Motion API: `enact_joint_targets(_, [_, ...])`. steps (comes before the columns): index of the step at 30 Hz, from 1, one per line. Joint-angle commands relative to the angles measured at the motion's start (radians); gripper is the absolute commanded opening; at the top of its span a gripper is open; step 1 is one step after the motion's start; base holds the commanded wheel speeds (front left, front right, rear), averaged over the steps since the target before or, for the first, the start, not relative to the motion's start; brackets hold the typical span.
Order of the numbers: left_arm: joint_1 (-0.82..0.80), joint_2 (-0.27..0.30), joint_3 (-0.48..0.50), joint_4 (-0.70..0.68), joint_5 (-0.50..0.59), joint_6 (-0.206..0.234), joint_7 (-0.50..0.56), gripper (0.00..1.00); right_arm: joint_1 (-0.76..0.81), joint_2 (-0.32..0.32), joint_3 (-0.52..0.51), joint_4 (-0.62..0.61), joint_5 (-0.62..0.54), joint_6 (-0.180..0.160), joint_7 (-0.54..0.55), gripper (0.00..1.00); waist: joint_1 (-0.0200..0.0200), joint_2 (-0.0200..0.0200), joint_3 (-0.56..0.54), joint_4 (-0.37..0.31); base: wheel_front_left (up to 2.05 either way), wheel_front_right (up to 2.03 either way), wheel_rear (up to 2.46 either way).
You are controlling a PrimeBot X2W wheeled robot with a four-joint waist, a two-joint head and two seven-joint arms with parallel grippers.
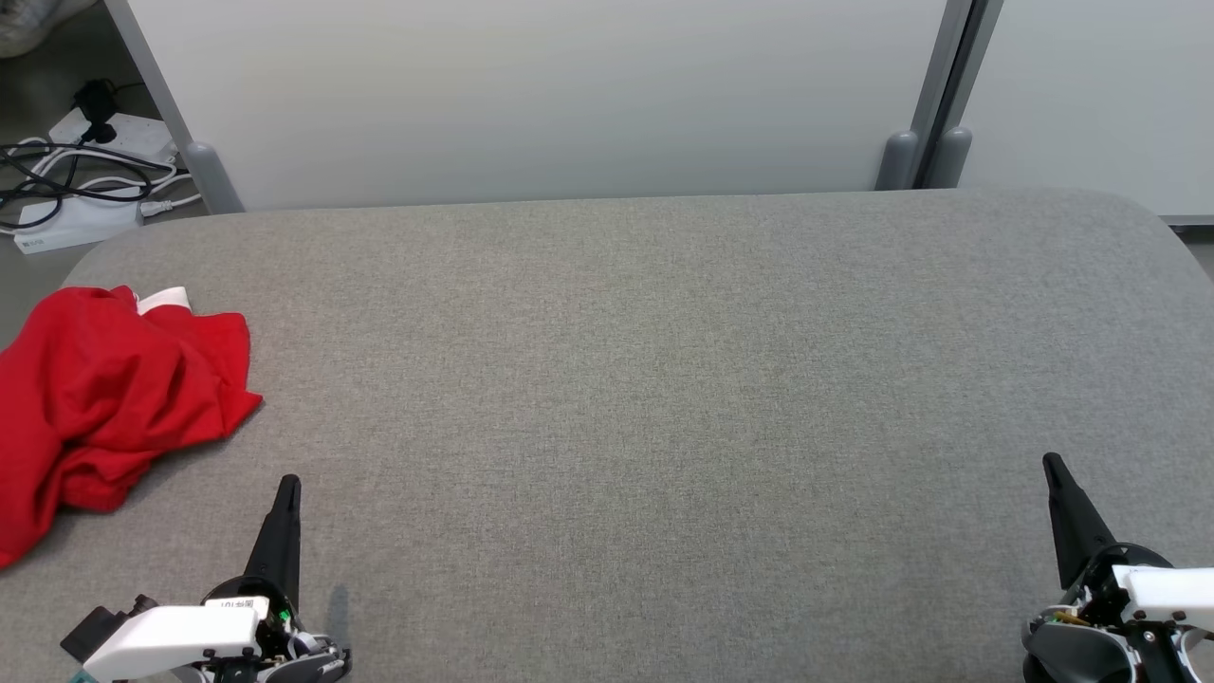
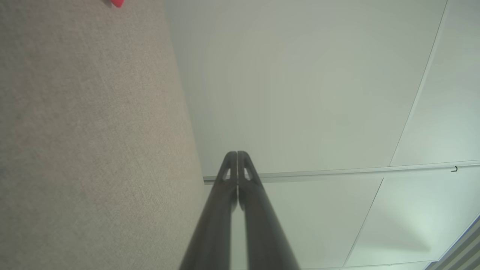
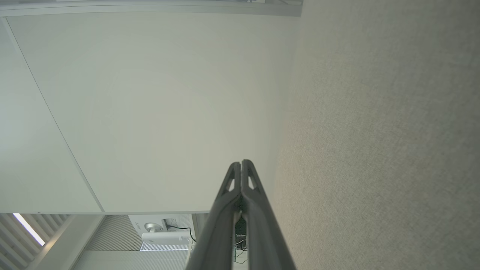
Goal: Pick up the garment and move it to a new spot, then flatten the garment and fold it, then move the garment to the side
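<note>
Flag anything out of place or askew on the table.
The red garment lies crumpled in a heap at the left edge of the grey table, with a white patch showing at its far side. Nothing else stands out.

Lighting's soft and even across the grey fabric surface [image 1: 664, 379], no glare. There's just a faint shadow right of my left gripper [image 1: 288, 486]. The wrist views look washed out: wall panels [image 3: 150, 112] bend near the edges, and my fingers [image 2: 217, 225] blur up close.

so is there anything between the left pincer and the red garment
No. In the head view the stretch from the left pincer to the crumpled red garment is bare grey padded surface.
</note>
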Motion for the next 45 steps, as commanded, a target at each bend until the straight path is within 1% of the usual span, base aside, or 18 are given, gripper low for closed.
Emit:
enact_joint_targets(1, [-0.058,0.018,0.032,-0.028,-0.005,-0.008,0.006,0.0,-0.016,-0.011,0.015,-0.03,0.012,0.001,0.007,0.0,0.0,0.0,0.0,0.0,0.0,0.0,0.0])
enact_joint_targets(45, [-0.058,0.018,0.032,-0.028,-0.005,-0.008,0.006,0.0,-0.016,-0.011,0.015,-0.03,0.012,0.001,0.007,0.0,0.0,0.0,0.0,0.0,0.0,0.0,0.0])
